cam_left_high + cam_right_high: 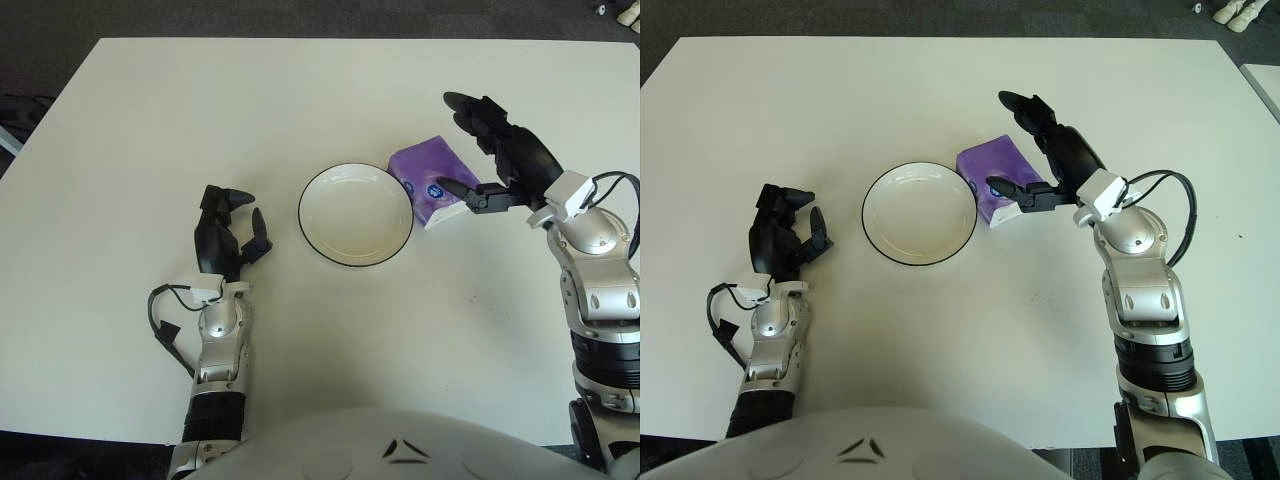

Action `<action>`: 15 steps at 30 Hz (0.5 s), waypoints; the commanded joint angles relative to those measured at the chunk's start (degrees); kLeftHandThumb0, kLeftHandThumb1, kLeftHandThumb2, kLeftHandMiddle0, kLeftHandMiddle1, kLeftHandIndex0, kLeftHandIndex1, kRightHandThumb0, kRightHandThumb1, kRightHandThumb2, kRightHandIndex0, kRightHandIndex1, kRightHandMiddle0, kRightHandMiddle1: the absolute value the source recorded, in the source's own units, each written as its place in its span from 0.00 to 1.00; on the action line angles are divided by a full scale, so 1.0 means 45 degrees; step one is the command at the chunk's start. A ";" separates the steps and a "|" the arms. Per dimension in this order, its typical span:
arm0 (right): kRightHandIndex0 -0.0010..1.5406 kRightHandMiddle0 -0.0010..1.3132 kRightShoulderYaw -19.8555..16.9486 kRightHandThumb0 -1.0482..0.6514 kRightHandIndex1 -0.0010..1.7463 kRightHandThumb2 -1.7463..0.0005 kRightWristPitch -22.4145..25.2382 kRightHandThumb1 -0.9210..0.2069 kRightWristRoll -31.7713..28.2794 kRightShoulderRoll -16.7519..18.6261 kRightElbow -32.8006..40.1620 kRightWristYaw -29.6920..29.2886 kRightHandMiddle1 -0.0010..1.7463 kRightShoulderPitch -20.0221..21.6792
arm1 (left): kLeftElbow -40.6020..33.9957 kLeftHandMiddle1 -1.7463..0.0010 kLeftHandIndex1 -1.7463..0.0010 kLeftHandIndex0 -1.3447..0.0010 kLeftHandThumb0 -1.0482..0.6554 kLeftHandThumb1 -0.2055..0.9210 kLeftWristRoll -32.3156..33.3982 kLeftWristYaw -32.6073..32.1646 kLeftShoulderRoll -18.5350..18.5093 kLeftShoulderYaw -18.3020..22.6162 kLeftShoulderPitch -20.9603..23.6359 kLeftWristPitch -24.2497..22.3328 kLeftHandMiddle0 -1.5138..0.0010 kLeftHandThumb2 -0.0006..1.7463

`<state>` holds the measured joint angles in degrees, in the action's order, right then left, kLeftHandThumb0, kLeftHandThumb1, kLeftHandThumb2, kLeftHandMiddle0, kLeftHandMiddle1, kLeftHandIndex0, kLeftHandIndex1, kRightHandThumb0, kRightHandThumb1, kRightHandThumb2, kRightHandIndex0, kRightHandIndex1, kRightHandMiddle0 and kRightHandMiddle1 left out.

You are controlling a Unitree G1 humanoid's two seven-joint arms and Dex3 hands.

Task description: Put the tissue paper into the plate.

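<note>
One purple tissue pack, white at its near edge, lies on the white tabletop just right of one empty white plate. The right robot hand spreads released around it; the left robot hand shows left of the plate, fingers curled and empty.

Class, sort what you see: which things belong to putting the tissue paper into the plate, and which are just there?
Belongs to the job:
purple tissue pack
empty plate
right hand, open beside the pack

Just there:
left hand, left of the plate
white table
</note>
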<state>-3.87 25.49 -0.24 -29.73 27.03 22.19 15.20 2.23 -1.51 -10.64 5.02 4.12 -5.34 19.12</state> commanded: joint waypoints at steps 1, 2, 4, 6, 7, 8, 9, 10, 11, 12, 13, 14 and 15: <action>0.00 0.00 0.1231 0.02 0.00 0.80 0.7497 0.17 -0.0362 -0.2404 0.2216 0.1316 0.00 0.2091 | 0.1126 0.16 0.00 0.65 0.37 0.62 -0.0156 -0.0031 0.0121 -0.0099 -0.0822 -0.0814 0.58 0.63; 0.00 0.00 0.1329 0.03 0.00 0.80 0.7914 0.18 -0.0369 -0.2513 0.2227 0.1341 0.00 0.2286 | 0.1124 0.16 0.00 0.65 0.37 0.62 -0.0164 -0.0033 0.0122 -0.0106 -0.0810 -0.0842 0.58 0.63; 0.00 0.00 0.1495 0.04 0.00 0.81 0.8601 0.19 -0.0408 -0.2685 0.2226 0.1396 0.00 0.2630 | 0.1125 0.16 0.00 0.65 0.37 0.62 -0.0190 -0.0045 0.0123 -0.0116 -0.0787 -0.0864 0.58 0.63; 0.00 0.00 0.1607 0.04 0.00 0.82 0.9123 0.19 -0.0464 -0.2814 0.2205 0.1449 0.00 0.2899 | 0.1119 0.16 0.00 0.65 0.37 0.62 -0.0221 -0.0064 0.0139 -0.0136 -0.0761 -0.0887 0.58 0.63; 0.00 0.00 0.1701 0.05 0.00 0.82 0.9528 0.20 -0.0507 -0.2885 0.2162 0.1468 0.00 0.3117 | 0.1109 0.16 0.00 0.65 0.37 0.62 -0.0229 -0.0066 0.0140 -0.0142 -0.0745 -0.0912 0.58 0.63; 0.00 0.00 0.1775 0.06 0.00 0.82 0.9859 0.21 -0.0540 -0.2939 0.2135 0.1485 0.00 0.3292 | 0.1105 0.16 0.00 0.64 0.37 0.61 -0.0237 -0.0071 0.0143 -0.0149 -0.0731 -0.0930 0.58 0.64; 0.00 0.00 0.1859 0.07 0.00 0.82 1.0202 0.21 -0.0574 -0.2978 0.2082 0.1493 0.00 0.3504 | 0.1099 0.16 0.00 0.64 0.37 0.61 -0.0246 -0.0082 0.0148 -0.0150 -0.0721 -0.0943 0.58 0.64; 0.00 0.00 0.1920 0.08 0.00 0.82 1.0454 0.22 -0.0597 -0.2996 0.2062 0.1494 0.00 0.3654 | 0.1096 0.16 0.00 0.64 0.37 0.61 -0.0251 -0.0090 0.0151 -0.0149 -0.0717 -0.0949 0.58 0.64; 0.00 0.00 0.2002 0.09 0.00 0.83 1.0706 0.23 -0.0614 -0.3024 0.2012 0.1498 0.00 0.3838 | 0.1093 0.16 0.00 0.64 0.36 0.60 -0.0261 -0.0111 0.0169 -0.0153 -0.0712 -0.0952 0.57 0.65; 0.00 0.00 0.2067 0.10 0.00 0.82 1.0923 0.24 -0.0633 -0.3053 0.1983 0.1504 0.00 0.3985 | 0.1089 0.16 0.00 0.64 0.36 0.60 -0.0272 -0.0130 0.0186 -0.0160 -0.0709 -0.0955 0.57 0.65; 0.00 0.00 0.2174 0.11 0.00 0.82 1.1152 0.24 -0.0649 -0.3098 0.1936 0.1515 0.00 0.4166 | 0.1088 0.16 0.00 0.64 0.36 0.60 -0.0275 -0.0148 0.0208 -0.0165 -0.0707 -0.0962 0.57 0.65; 0.00 0.00 0.2261 0.12 0.00 0.81 1.1356 0.27 -0.0667 -0.3132 0.1913 0.1520 0.00 0.4311 | 0.1088 0.16 0.00 0.64 0.36 0.60 -0.0276 -0.0159 0.0222 -0.0167 -0.0705 -0.0967 0.57 0.65; 0.00 0.00 0.2361 0.13 0.00 0.80 1.1556 0.27 -0.0682 -0.3158 0.1876 0.1524 0.00 0.4477 | 0.1088 0.16 0.00 0.64 0.36 0.60 -0.0267 -0.0166 0.0238 -0.0166 -0.0703 -0.0967 0.58 0.65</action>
<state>2.66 63.00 -0.88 -38.68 30.81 26.80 27.80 2.33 -1.77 -10.72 5.28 3.89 -4.87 18.92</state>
